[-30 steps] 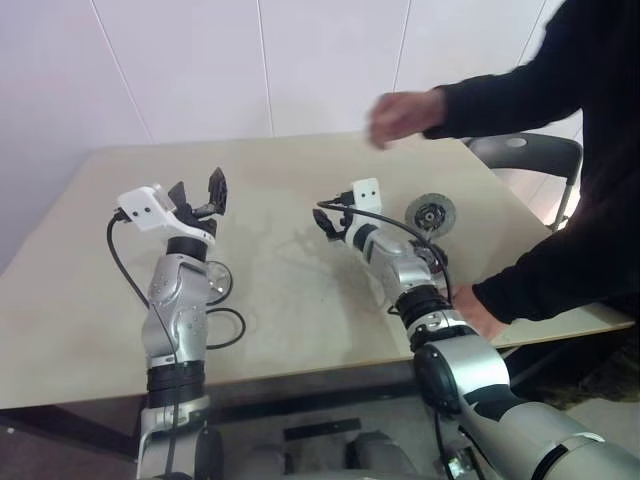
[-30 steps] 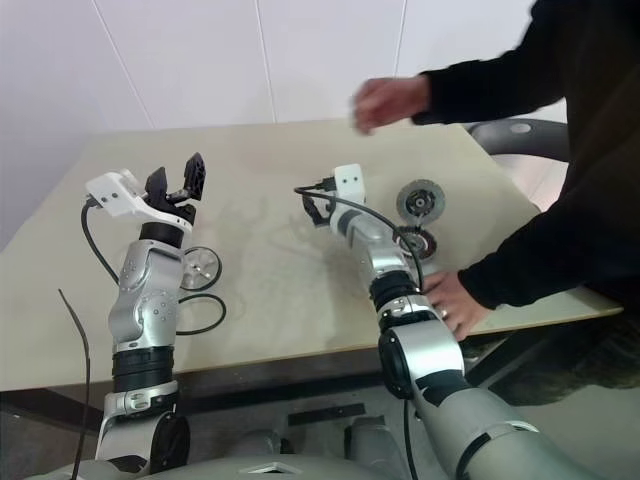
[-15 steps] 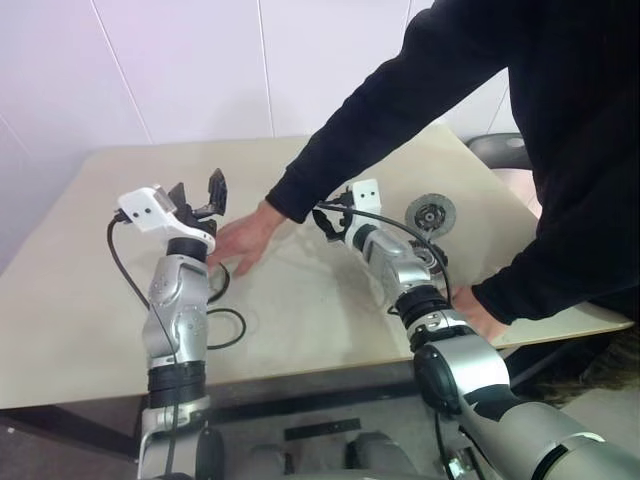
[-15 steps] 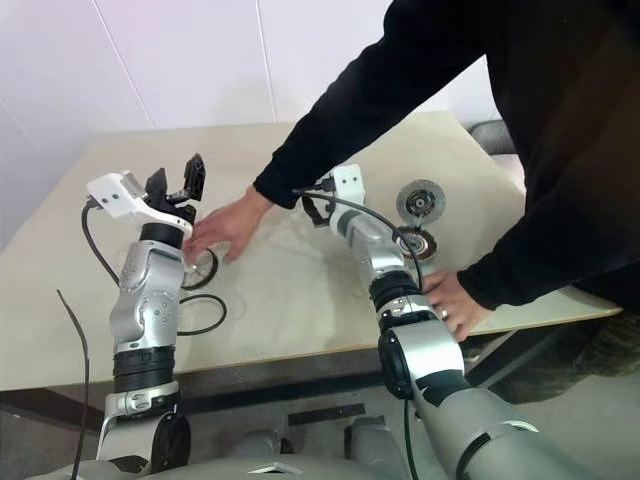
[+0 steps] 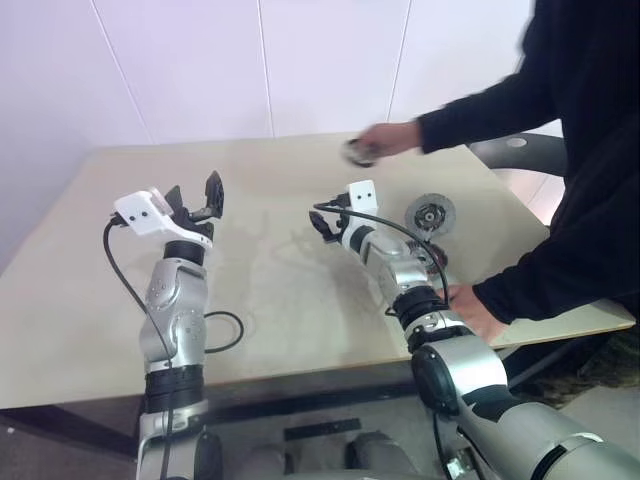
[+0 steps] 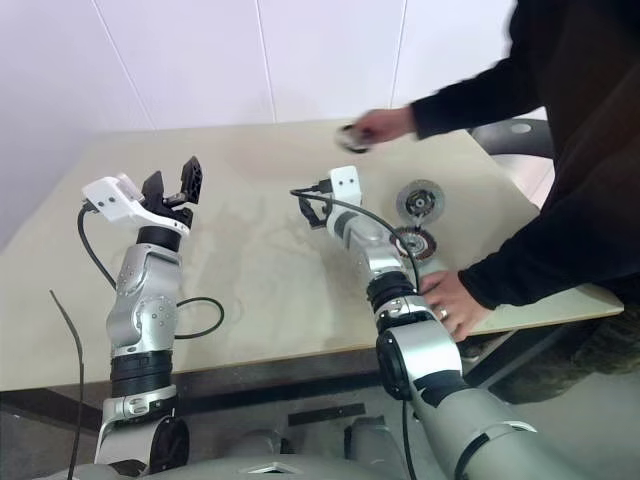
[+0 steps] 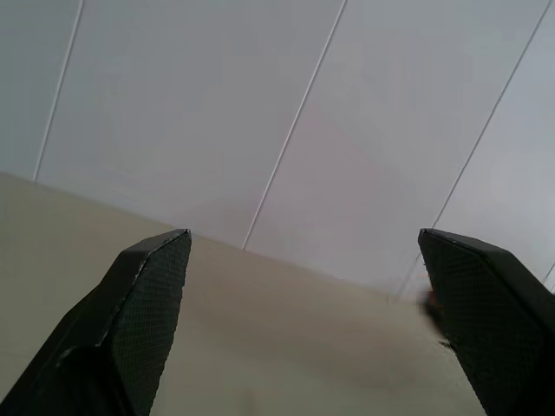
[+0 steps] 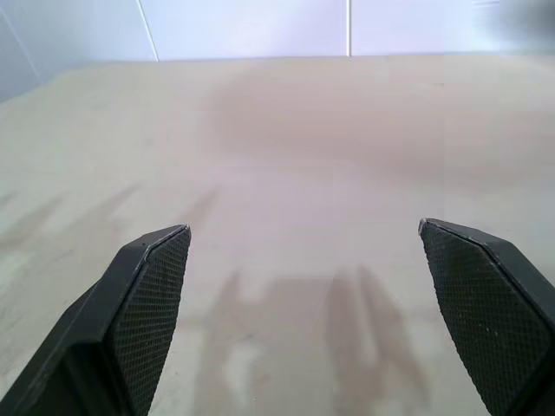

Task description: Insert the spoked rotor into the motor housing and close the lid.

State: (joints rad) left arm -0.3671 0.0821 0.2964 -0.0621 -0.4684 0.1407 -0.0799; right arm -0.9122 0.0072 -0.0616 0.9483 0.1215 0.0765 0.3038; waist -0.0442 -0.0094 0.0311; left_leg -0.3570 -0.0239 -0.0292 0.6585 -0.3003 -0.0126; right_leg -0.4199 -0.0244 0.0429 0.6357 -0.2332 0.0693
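Beige table: lid beside motor housing, end effectors apart.

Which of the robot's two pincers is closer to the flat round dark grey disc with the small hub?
The right. The right pincer hangs open above mid-table, a short way from the flat round dark grey disc. The left pincer, also open, is raised far off on the table's opposite side.

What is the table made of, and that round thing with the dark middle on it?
The table looks like smooth beige laminate or painted wood: flat, matte, softly shadowed. The lid looks like metal: dark grey face, lighter shiny rim.
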